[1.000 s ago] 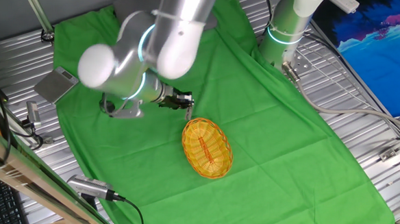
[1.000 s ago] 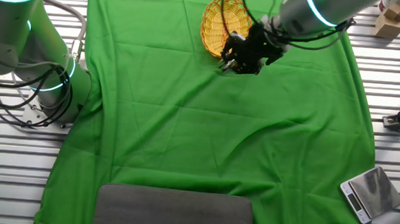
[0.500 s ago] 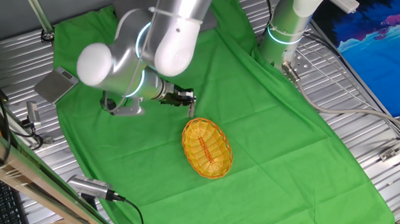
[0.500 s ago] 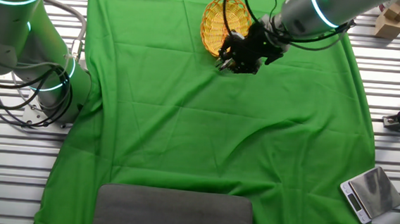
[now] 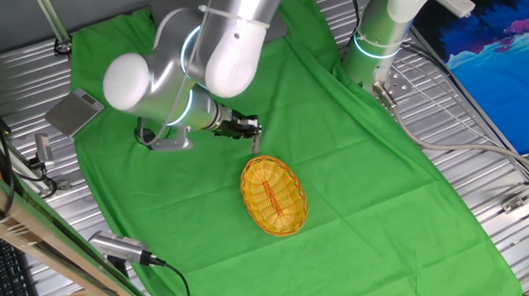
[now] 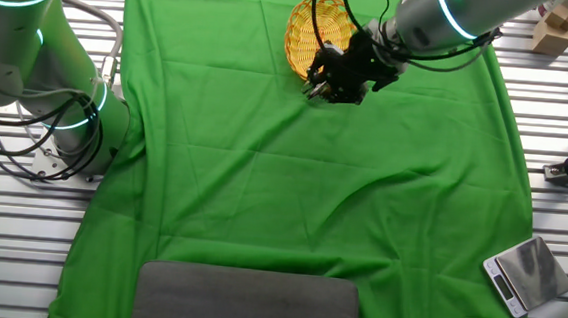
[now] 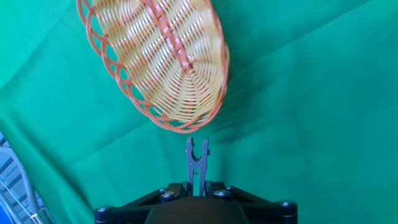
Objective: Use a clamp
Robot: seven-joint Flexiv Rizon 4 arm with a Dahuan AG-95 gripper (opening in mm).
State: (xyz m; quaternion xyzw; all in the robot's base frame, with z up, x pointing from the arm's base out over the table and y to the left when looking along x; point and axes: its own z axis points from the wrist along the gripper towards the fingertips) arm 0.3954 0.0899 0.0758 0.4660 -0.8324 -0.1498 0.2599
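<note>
One small clamp (image 7: 197, 160) sits right in the middle of the hand view, a pale grey clip standing up out of the gripper (image 7: 196, 188), its two thin prongs forked at the tip and aimed at the near rim of the wicker basket (image 7: 158, 59). The black fingers are pinched in on the clip's tail end, jaws closed on it, and the prong tips hang just short of the basket's woven edge, not touching it that I can see.

Over on one fixed view, the silver arm (image 5: 217, 46) reaches down over the green cloth (image 5: 372, 181), and the gripper (image 5: 250, 138) is just beside the upper end of the oval basket (image 5: 274, 196), up and to the left of it. The clip itself is only a sliver at the fingertips there, too small to read.

From the other fixed view, the gripper (image 6: 321, 85) hangs at the lower edge of the basket (image 6: 315, 31), black cabling looping across the basket above it. The cloth (image 6: 292, 190) runs wide and wrinkled beneath. A second arm's base (image 6: 39, 72) stands off to the left on the slatted metal table (image 6: 550, 228), a small scale (image 6: 523, 274) lies at the lower right corner off the cloth, and a grey pad (image 6: 246, 301) rests along the near edge
</note>
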